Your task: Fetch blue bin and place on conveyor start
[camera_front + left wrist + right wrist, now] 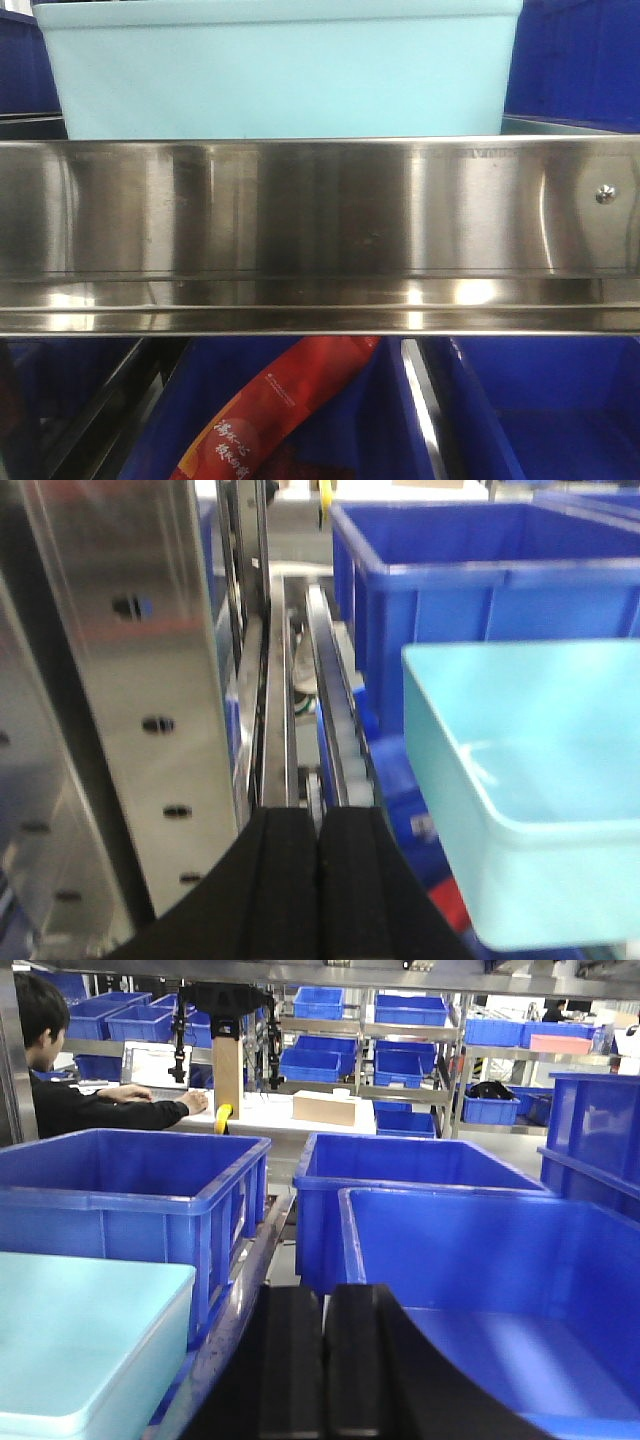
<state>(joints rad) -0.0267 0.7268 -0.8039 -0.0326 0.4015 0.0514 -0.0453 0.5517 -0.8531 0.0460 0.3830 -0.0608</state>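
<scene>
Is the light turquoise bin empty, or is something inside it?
Empty as far as visible: the left wrist view shows the blue bin with bare floor and inner walls; its right part is out of frame.

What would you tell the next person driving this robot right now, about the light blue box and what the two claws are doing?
Left gripper: shut, holding nothing.
Right gripper: shut, holding nothing.
Blue bin: behind the steel shelf rail, among dark blue crates. It is right of the left gripper and left of the right gripper, touched by neither.
Conveyor start: not in any view.
Done: the robot is at the shelf, facing the bin.
Left: open the grippers, take the bin, lift it off, carry it to the conveyor start and set it down.
</scene>
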